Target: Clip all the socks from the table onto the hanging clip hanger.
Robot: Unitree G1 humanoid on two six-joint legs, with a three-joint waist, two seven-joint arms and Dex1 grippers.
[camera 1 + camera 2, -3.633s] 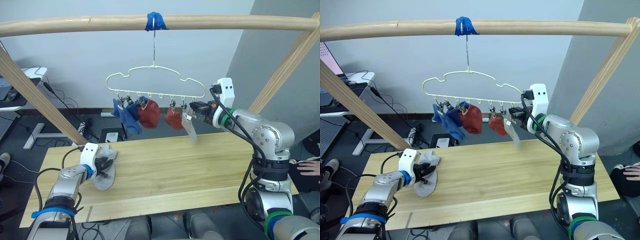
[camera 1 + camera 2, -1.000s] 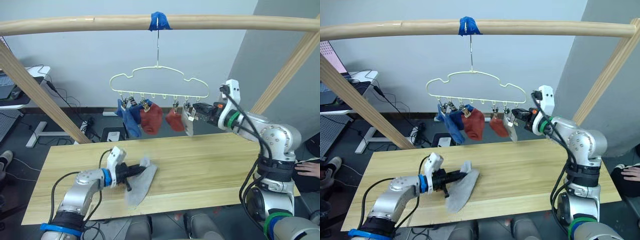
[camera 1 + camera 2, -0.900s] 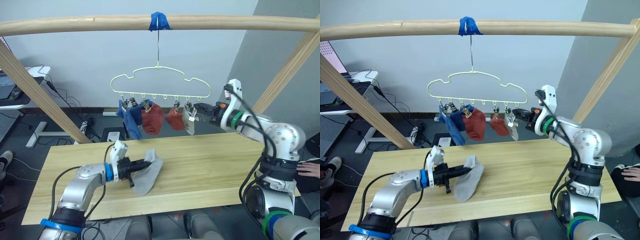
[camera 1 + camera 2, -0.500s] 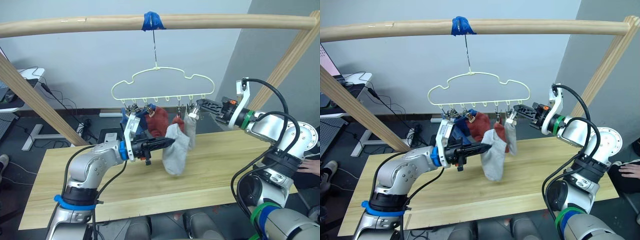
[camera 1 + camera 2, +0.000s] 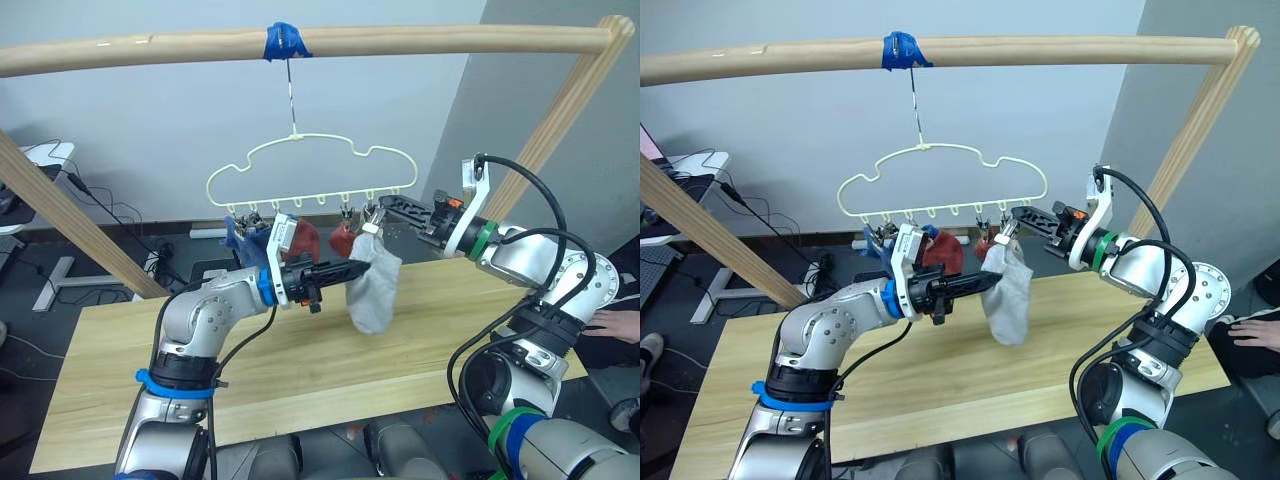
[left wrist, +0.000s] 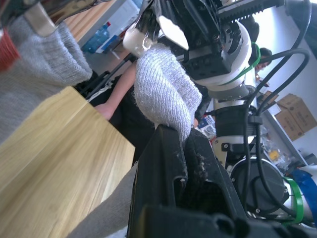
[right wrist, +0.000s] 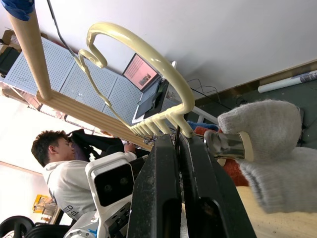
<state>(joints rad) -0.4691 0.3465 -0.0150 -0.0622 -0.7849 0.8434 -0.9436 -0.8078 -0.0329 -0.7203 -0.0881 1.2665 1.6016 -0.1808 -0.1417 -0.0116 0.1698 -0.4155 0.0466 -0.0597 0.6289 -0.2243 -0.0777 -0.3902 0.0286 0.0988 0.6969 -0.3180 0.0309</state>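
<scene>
While the left gripper [image 5: 352, 269] is clenched on the cuff of the last grey sock [image 5: 374, 291], the sock hangs just under the right end of the clip hanger [image 5: 310, 165], above the far part of the table [image 5: 300, 370]. The right gripper [image 5: 388, 203] is closed on the hanger's clip at that end, holding it open — its wrist view shows a clip beside grey knit. To do this step well, I judge the cuff edge should go squarely into the end clip while the right arm keeps the clip open, with the sock let go only once the clip bites. The sock's long axis runs roughly vertical, cuff up, toe down — slightly bunched. Blue socks [image 5: 238, 236] and red socks [image 5: 305, 238] already hang further left.
</scene>
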